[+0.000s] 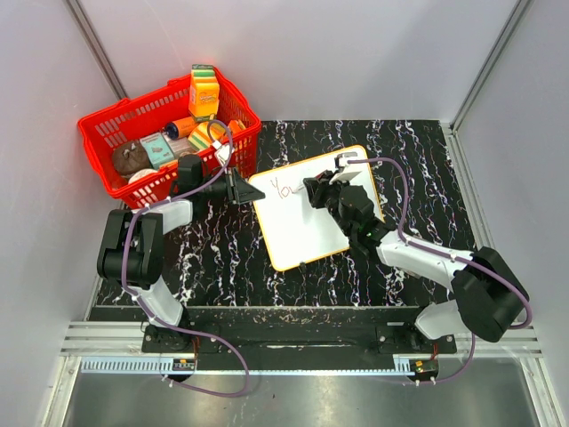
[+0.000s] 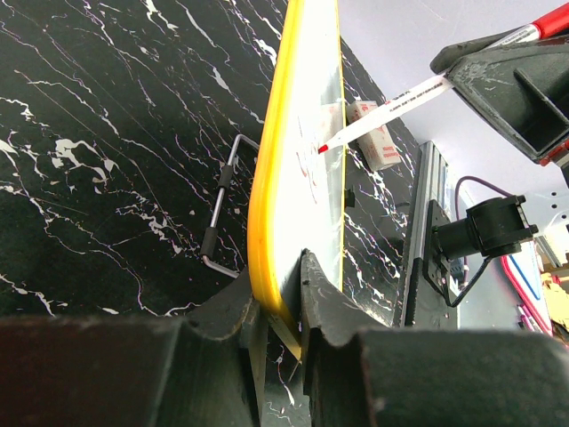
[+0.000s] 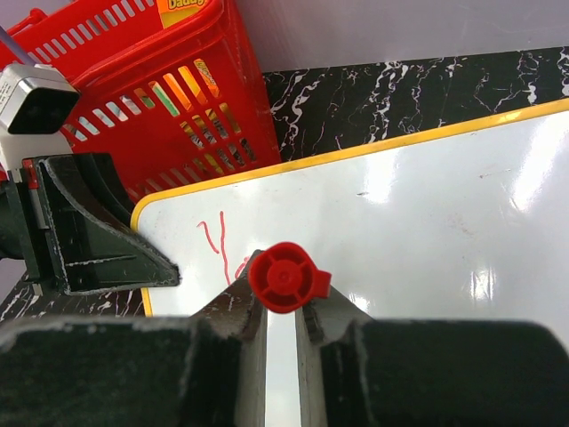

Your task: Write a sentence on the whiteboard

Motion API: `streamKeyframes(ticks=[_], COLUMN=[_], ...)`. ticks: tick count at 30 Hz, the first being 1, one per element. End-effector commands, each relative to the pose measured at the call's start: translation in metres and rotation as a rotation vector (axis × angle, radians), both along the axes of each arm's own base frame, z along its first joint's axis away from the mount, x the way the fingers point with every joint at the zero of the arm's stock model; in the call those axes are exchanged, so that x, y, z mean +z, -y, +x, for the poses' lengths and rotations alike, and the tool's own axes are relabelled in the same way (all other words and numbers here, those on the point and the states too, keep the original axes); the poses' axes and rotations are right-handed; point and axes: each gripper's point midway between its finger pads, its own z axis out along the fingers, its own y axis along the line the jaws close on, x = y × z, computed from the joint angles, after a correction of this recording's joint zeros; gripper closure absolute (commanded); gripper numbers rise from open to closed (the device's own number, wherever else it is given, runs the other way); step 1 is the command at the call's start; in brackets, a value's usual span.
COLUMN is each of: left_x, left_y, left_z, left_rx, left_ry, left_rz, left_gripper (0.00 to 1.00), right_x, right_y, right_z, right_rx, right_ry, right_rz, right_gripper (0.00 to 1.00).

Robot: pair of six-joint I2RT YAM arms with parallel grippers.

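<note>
The whiteboard (image 1: 307,218) with its orange-yellow rim lies tilted on the black marbled table. My left gripper (image 1: 240,189) is shut on its left edge; the wrist view shows the yellow rim (image 2: 271,222) pinched between the fingers. My right gripper (image 1: 313,191) is shut on a red marker (image 3: 283,277), seen end-on between the jaws. The marker tip (image 2: 324,148) touches the board. Red lettering (image 1: 284,189) begins near the board's left end; a "Y" and an "o" show.
A red basket (image 1: 164,133) of groceries stands at the back left, close behind the left gripper; it also shows in the right wrist view (image 3: 178,98). A small white box (image 1: 349,162) lies on the table off the board's right side. A metal handle (image 2: 220,209) shows under the board.
</note>
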Motion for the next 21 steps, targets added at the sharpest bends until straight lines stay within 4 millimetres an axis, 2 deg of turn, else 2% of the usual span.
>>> streamKeyframes(ticks=[1, 11, 21], left_x=[-0.035, -0.036, -0.036], left_y=[0.011, 0.011, 0.011], left_z=[-0.007, -0.007, -0.007], left_rx=[-0.050, -0.050, -0.051], left_ry=[0.082, 0.082, 0.081], left_rz=[0.092, 0.093, 0.093], left_gripper=[1.00, 1.00, 1.00], right_x=[0.006, 0.020, 0.026], right_y=[0.012, 0.017, 0.009], right_z=[0.004, 0.015, 0.024], right_rx=[-0.054, -0.094, -0.084], right_ry=[0.011, 0.042, 0.051], right_rz=[-0.002, 0.006, 0.021], right_gripper=[1.00, 1.00, 1.00])
